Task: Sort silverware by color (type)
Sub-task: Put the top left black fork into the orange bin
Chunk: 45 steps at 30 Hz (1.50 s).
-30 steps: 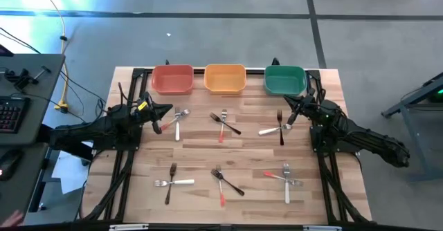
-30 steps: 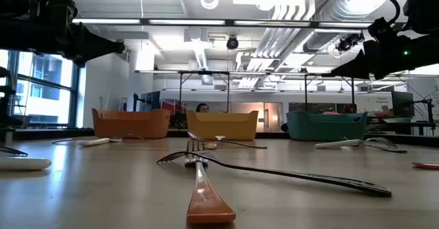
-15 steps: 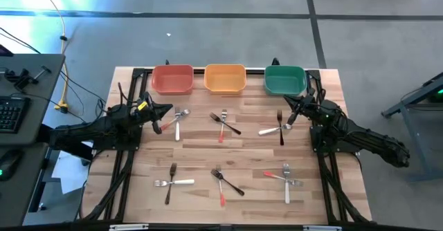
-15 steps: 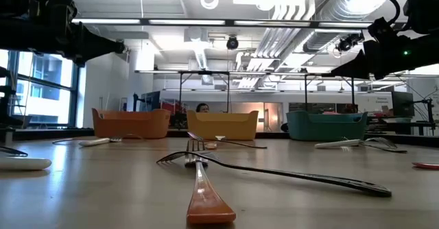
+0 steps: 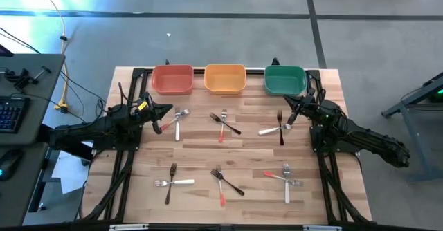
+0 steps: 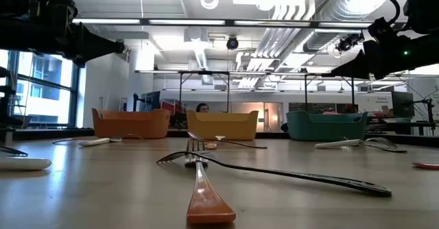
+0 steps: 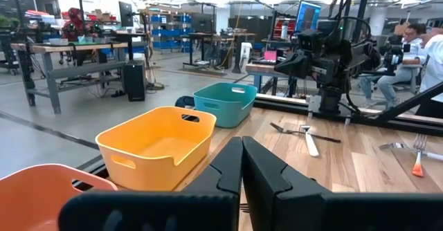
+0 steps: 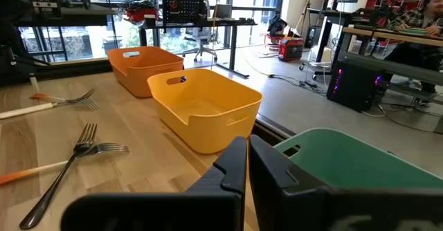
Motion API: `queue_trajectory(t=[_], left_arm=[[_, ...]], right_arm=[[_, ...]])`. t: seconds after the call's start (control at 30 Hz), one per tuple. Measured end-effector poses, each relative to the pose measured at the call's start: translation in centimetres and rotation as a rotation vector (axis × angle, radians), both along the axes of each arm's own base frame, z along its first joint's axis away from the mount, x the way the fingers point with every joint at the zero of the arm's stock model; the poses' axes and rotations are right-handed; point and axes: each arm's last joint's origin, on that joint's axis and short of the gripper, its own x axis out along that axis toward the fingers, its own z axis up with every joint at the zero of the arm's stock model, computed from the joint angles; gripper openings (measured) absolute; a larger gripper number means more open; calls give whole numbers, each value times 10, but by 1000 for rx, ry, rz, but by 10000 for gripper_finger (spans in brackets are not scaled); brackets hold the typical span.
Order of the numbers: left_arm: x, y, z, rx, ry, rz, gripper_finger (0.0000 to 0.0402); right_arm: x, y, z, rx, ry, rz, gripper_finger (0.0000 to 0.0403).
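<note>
Wooden table on a bare concrete floor carries everything. Three bins stand in a row along its far edge: a red bin toward the far left corner, an orange bin in the middle, a green bin toward the far right corner. All three look empty, so sorting has not begun. The forks lie loose on the table in six small clusters, three in a row just in front of the bins and three nearer the front edge, each mixing two of the dark, white and red-handled kinds. All of them are left to move. The left gripper hangs clenched and empty by the left edge, near the far-left cluster. The right gripper is likewise clenched on nothing, by the right edge near the far-right cluster.
</note>
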Motion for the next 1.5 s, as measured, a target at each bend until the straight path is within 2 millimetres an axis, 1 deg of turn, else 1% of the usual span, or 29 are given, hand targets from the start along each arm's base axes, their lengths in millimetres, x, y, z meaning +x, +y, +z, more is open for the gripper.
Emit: queue_trajectory(t=[0.6,0.83,0.9,1.0,1.07,1.13,1.3,1.5], left_arm=[[0,0,0,-4,-4,0,0],[0,0,0,-102,-49,-10,0],[1,-2,0,-94,-39,-79,0],[3,-7,0,-107,-32,-277,0],[4,-10,-1,-125,-15,-355,0],[5,-10,-1,-129,26,-380,0],[10,-9,2,-104,154,-378,0],[23,-7,5,-119,285,-363,0]], right_arm=[[0,0,0,0,0,5,2],[0,0,0,0,0,5,2],[0,0,0,1,0,4,2],[0,0,0,0,0,4,2],[0,0,0,0,0,4,2],[0,0,0,1,0,4,2],[0,0,0,1,0,3,2],[0,0,0,0,0,3,2]])
